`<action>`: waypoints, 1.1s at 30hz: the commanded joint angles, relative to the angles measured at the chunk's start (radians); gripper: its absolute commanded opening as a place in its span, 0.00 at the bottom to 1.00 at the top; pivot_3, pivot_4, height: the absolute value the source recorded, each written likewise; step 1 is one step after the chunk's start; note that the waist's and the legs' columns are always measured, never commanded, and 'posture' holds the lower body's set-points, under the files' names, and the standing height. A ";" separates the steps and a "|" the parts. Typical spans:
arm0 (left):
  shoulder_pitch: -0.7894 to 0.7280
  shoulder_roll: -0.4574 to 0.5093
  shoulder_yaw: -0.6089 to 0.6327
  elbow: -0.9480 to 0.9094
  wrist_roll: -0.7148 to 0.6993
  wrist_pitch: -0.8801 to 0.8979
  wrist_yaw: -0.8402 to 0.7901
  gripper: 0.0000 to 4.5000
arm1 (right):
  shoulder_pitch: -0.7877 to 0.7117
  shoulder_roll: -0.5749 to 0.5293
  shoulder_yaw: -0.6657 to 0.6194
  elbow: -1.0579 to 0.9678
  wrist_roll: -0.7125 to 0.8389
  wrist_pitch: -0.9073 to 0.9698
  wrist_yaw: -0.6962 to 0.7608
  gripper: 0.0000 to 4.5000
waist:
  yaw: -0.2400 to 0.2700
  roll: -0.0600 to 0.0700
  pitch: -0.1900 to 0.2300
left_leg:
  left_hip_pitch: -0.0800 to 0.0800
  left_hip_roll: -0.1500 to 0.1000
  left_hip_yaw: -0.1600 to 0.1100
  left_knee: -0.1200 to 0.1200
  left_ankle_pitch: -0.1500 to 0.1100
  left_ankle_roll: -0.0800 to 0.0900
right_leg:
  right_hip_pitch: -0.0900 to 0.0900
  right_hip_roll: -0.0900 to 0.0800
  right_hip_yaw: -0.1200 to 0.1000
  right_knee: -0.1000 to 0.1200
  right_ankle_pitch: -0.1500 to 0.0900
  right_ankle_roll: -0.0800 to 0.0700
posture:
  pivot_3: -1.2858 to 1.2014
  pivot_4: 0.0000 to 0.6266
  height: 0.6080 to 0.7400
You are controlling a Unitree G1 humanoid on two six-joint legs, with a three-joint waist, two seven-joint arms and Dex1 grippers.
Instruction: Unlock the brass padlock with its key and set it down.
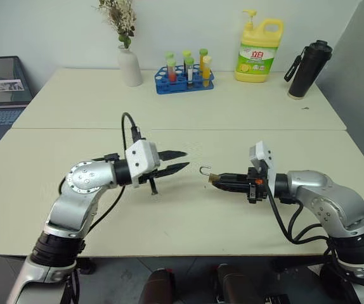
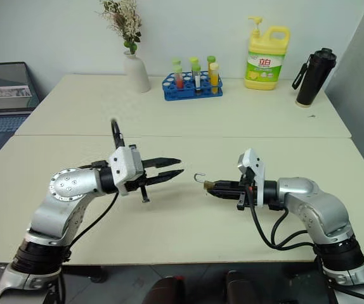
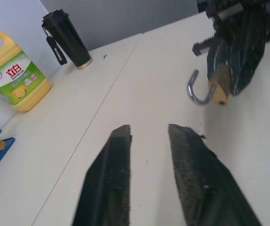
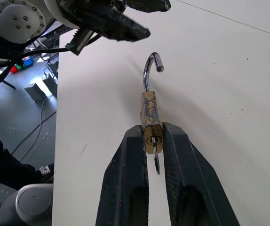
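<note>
Right gripper point(image 1: 215, 180) clamped on brass padlock point(image 4: 151, 117), held above bench point(image 1: 188, 215), not touching it. Padlock's long axis runs straight out along fingers; shackle sprung, hooked end free, pointing at left gripper point(image 1: 182, 161). Key point(image 4: 156, 162) seated in keyhole, hanging between finger roots. Left gripper empty, jaws partly apart, level, near the shackle tip but clear of it. Lock looks undone; set-down falls to right arm, straight down onto bare bench. Further out: test tube rack point(image 1: 184, 77) carrying coloured tubes, soap jug point(image 1: 258, 52), black flask point(image 1: 308, 68), vase point(image 1: 130, 65) with dried sprigs.
</note>
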 commanded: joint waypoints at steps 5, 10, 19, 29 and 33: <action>0.106 0.110 0.009 -0.098 -0.020 -0.109 -0.133 0.87 | -0.059 -0.030 -0.016 0.014 0.051 0.119 0.004 0.02 | 0.000 0.000 0.000 | 0.000 0.001 0.000 0.000 0.000 0.000 | -0.001 -0.001 0.000 0.000 0.000 0.000 | 0.52 0.24 1.00; 0.123 0.130 -0.015 -0.135 0.007 -0.150 -0.172 1.00 | -0.106 -0.055 -0.027 0.053 0.104 0.268 0.001 0.02 | 0.000 0.000 0.000 | 0.000 0.000 0.000 0.000 0.000 0.000 | 0.000 0.000 0.000 0.000 0.000 0.000 | 0.52 0.24 1.00; 0.137 0.107 -0.029 -0.132 0.043 -0.186 -0.137 1.00 | -0.185 -0.042 0.014 0.175 0.083 0.424 -0.052 0.02 | 0.000 0.000 0.000 | 0.000 0.001 0.000 0.000 0.000 0.000 | -0.001 0.000 0.000 0.000 0.000 0.000 | 0.52 0.24 1.00; 0.146 0.090 -0.053 -0.132 0.070 -0.203 -0.111 1.00 | -0.229 -0.011 0.084 0.321 0.008 0.440 -0.083 0.02 | -0.001 0.000 0.000 | 0.000 0.001 0.000 0.000 0.000 0.000 | -0.001 0.000 0.000 0.000 0.000 0.000 | 0.52 0.24 1.00; 0.142 0.081 -0.065 -0.124 0.086 -0.216 -0.103 1.00 | -0.247 -0.022 0.116 0.379 -0.026 0.446 -0.074 0.18 | -0.001 0.000 0.000 | 0.000 0.001 0.001 0.000 0.000 0.000 | -0.001 0.000 0.000 0.000 0.000 0.000 | 0.52 0.24 1.00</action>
